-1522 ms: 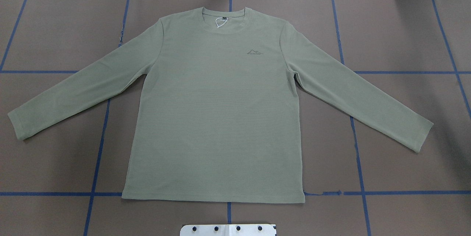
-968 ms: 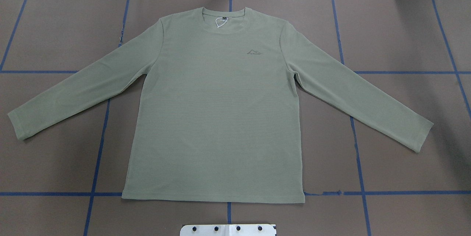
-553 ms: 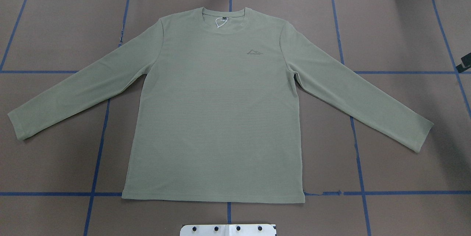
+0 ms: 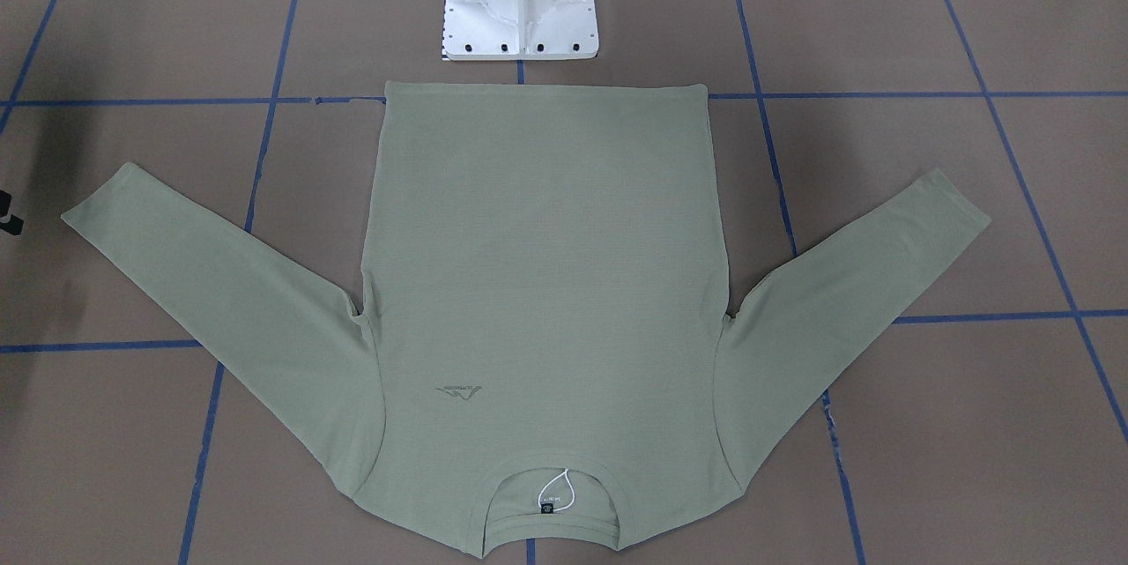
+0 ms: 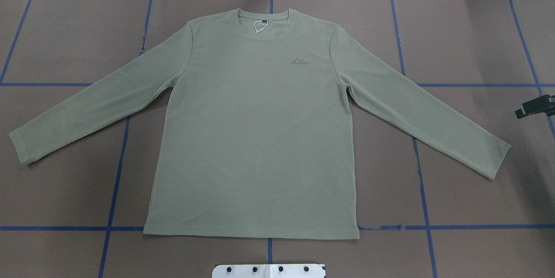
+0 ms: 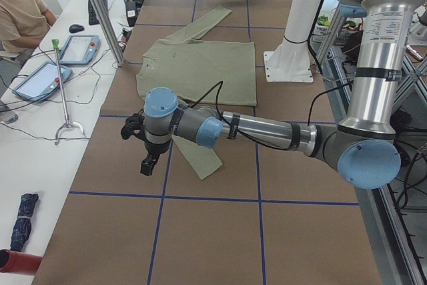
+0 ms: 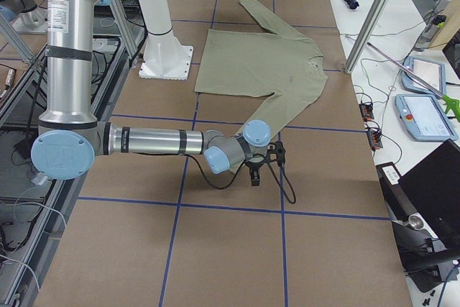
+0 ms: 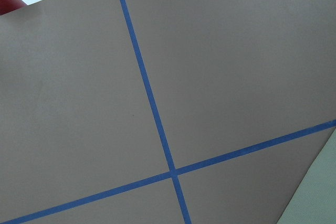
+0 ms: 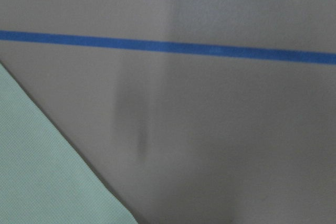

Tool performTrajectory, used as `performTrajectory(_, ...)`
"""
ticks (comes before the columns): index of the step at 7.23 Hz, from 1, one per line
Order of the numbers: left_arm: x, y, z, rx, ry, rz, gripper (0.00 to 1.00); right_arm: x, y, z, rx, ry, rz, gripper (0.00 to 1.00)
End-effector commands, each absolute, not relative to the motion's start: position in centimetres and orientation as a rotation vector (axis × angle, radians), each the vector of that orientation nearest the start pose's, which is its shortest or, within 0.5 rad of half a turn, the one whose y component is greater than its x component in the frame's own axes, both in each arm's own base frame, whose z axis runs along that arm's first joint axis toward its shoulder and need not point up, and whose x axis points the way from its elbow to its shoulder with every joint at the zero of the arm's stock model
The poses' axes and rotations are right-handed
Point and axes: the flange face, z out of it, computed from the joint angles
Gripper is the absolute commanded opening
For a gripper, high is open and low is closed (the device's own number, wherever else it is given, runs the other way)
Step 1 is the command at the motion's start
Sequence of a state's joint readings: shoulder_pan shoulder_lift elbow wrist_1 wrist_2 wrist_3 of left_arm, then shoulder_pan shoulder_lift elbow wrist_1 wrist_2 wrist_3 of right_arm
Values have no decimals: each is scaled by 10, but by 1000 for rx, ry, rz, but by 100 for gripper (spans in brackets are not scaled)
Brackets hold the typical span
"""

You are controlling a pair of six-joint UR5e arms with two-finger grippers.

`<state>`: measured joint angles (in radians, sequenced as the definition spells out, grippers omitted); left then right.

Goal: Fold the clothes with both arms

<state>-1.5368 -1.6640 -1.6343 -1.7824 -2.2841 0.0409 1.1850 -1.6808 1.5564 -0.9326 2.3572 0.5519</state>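
The pale sage-green long-sleeved shirt (image 5: 256,130) lies flat and face up on the brown table, sleeves spread and collar (image 5: 264,17) at the far side. My right gripper (image 5: 534,107) pokes in at the overhead view's right edge, above bare table just beyond the right sleeve's cuff (image 5: 498,156). How its jaws stand I cannot tell. My left gripper (image 6: 147,165) shows only in the exterior left view, hanging above the table just past the left sleeve's cuff (image 6: 207,161). Whether it is open or shut I cannot tell. Each wrist view holds a sleeve edge (image 9: 42,171) and blue tape.
The white pedestal base (image 4: 520,10) stands at the shirt's hem side. Blue tape lines (image 5: 427,226) grid the table. A side table with tablets (image 6: 79,48), cables and a seated person (image 6: 20,5) runs along the far edge, with metal posts (image 6: 100,11) at it.
The right gripper has come further into the overhead view at its right edge and moved toward the near side. The shirt has not moved.
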Motion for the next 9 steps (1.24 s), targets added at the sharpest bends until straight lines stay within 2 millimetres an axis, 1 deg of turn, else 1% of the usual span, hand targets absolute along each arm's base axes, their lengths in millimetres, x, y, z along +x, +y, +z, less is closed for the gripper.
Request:
performTrajectory(1,-49,-550,556,360,704,207,100,-158,-426,664,49,-922,16,100)
performTrajectory(2,-50,-550,555,363,704,205,100,-160,-425,664,39,-925,19,99)
performTrajectory(3,-50,-549,550,372,704,208,100,-162,-425,664,36,-924,19,97)
performTrajectory(5,-50,-549,550,371,704,207,100,-164,-424,665,30,-925,14,76)
performTrajectory(7,-50,-549,551,370,704,206,100,-168,-421,667,23,-924,5,76)
performTrajectory(8,-50,-549,551,368,704,206,100,-172,-419,672,10,-919,-1,76)
performTrajectory(9,-50,-549,551,370,704,206,100,-173,-418,673,7,-918,-3,71)
